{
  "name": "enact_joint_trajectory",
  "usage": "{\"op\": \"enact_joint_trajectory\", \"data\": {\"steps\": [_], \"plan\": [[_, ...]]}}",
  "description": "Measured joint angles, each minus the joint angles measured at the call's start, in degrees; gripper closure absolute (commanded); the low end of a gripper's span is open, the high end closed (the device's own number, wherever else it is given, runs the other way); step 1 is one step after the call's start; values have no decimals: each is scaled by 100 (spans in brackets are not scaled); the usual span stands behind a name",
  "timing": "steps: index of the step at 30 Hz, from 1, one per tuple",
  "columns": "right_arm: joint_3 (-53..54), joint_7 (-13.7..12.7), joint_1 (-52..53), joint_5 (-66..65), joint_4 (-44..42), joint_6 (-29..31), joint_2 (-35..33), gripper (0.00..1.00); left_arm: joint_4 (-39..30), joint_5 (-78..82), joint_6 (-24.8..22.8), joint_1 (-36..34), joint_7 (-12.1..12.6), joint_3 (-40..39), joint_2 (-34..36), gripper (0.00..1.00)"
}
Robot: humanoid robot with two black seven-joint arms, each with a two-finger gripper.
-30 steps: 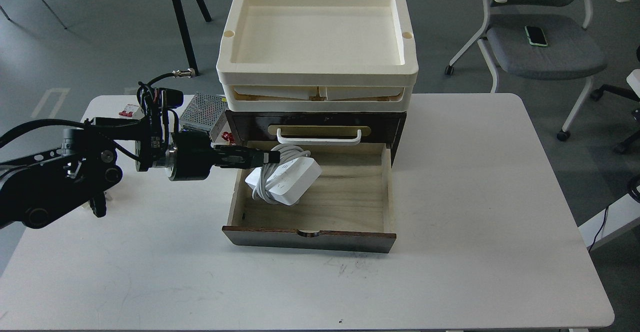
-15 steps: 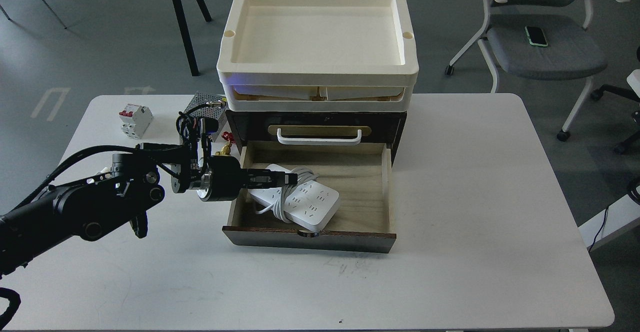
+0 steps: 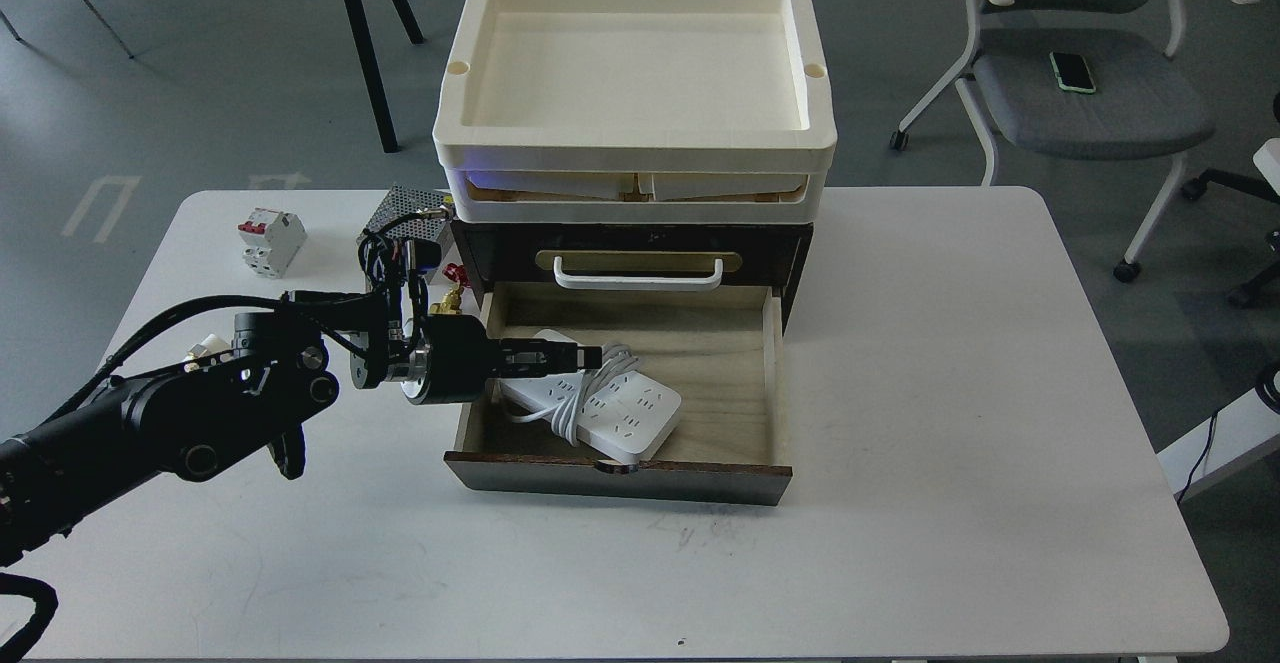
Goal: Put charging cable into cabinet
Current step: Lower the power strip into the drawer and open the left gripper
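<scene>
Left hand (image 3: 585, 353), fingers indistinct, over white corded charging cable (image 3: 620, 415); pale-wood cabinet (image 3: 700, 383) drawer.

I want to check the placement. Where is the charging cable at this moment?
In the head view, the charging cable lies flat in the left half of the cabinet's open lower drawer, at the tip of the left gripper.

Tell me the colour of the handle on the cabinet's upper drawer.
White handle on a brass-coloured plate, seen in the head view.
</scene>
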Motion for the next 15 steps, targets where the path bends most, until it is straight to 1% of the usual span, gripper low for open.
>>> {"op": "enact_joint_trajectory", "data": {"steps": [3,7,8,9,12,13,15], "plan": [[4,1,-2,0,0,0,0,0,-61,-100,-2,-8,-17,-6,200,9],[9,1,-2,0,0,0,0,0,-182,-159,-3,-16,-41,-24,494,7],[13,1,-2,0,3,0,0,0,-236,-165,-3,-18,-86,-31,633,7],[20,1,-2,0,4,0,0,0,-300,-172,-3,-23,-175,-41,802,7],[66,1,-2,0,10,0,0,0,-544,-279,-4,-31,-665,-205,1385,7],[90,1,-2,0,22,0,0,0,-610,-459,-4,-22,-775,-330,1610,7],[120,1,-2,0,66,0,-3,0,-661,-1065,-4,32,-863,-509,1999,7]]}}
